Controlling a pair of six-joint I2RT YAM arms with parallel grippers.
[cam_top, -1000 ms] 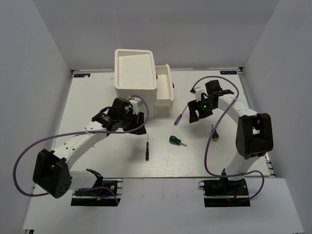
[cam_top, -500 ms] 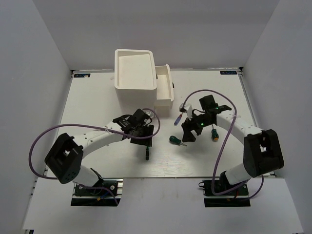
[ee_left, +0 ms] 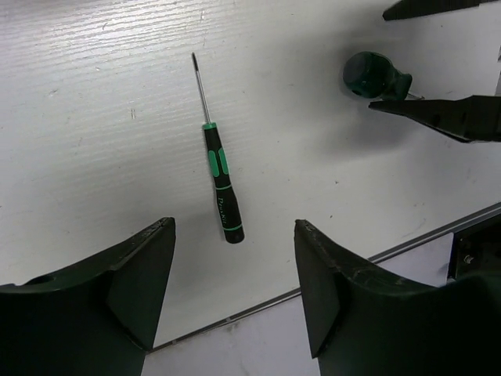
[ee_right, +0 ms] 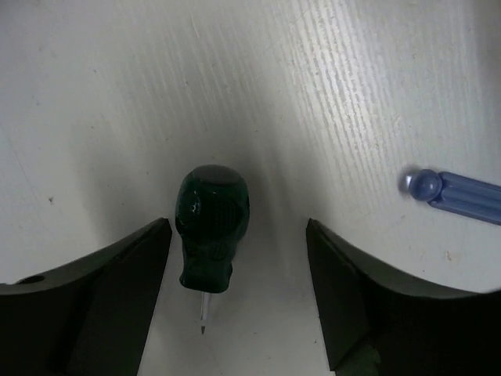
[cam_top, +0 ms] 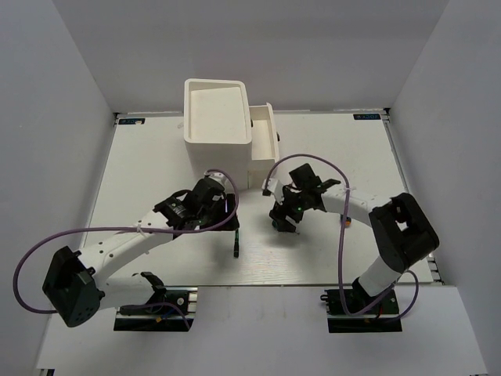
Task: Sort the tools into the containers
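Two claws of mine spread wide, gripping nothing, left claw (ee_left: 233, 252) above thin black screwdriver (ee_left: 219, 176), right claw (ee_right: 238, 262) straddling stubby green screwdriver (ee_right: 211, 223), blue screwdriver (ee_right: 462, 196) cut off at edge.

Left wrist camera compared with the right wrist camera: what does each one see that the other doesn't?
Only the left wrist view shows the thin black screwdriver with green bands, lying flat, and an edge of the white table. Only the right wrist view shows the rounded end of a blue handle at its right side. Both show the stubby green-handled screwdriver: small in the left view's upper right, close up between open jaws in the right view. Both also show their own dark jaws along the bottom.
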